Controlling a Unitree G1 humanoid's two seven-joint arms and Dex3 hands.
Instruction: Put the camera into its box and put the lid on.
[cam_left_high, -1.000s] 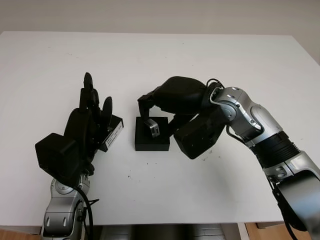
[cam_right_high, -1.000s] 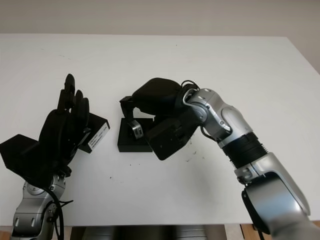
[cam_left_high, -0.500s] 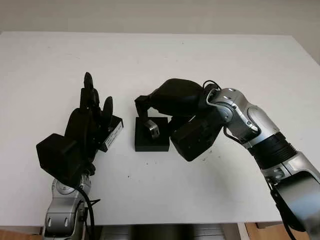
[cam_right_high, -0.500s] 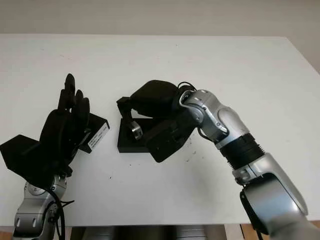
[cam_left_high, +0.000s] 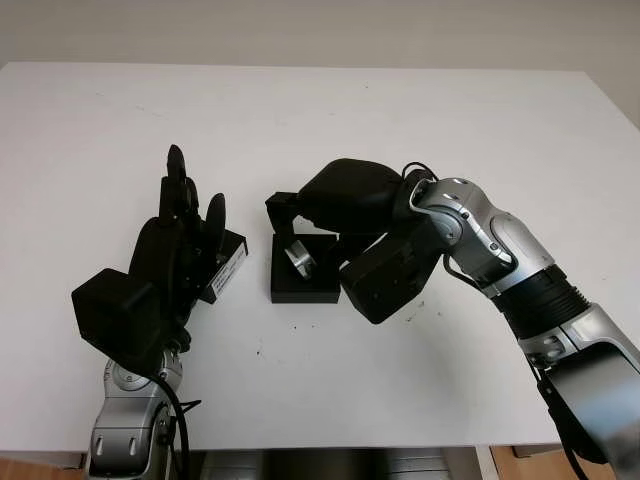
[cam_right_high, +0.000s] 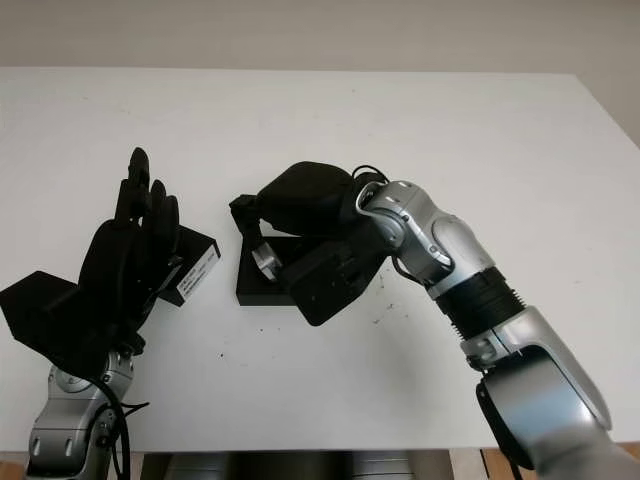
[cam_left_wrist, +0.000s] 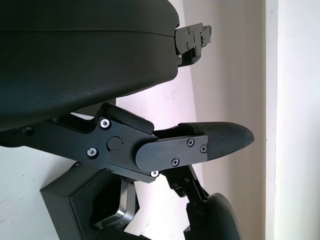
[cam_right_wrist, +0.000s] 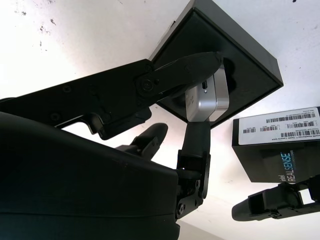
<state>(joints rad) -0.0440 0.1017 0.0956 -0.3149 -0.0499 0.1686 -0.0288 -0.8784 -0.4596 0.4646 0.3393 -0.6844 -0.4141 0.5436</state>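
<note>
Camera: small, silver, held between the fingers of my right hand, which were curled around it; item sat tilted just above the recess of the box, low over the black insert, whether touching it I could not tell. Box: black, square, open, lying on the white table near its middle, directly under my right hand. Lid: black, with a white label on its side, lying on the table just left of the box, apart from it. Left hand: open, holding nothing, upright over the lid with fingers pointing toward the far edge of the table; in the wrist view its fingertips stood clear above the surface. Right arm: silver and black, reaching in from the lower right across the table to the box, with the wrist camera block beside the box's right edge.
</note>
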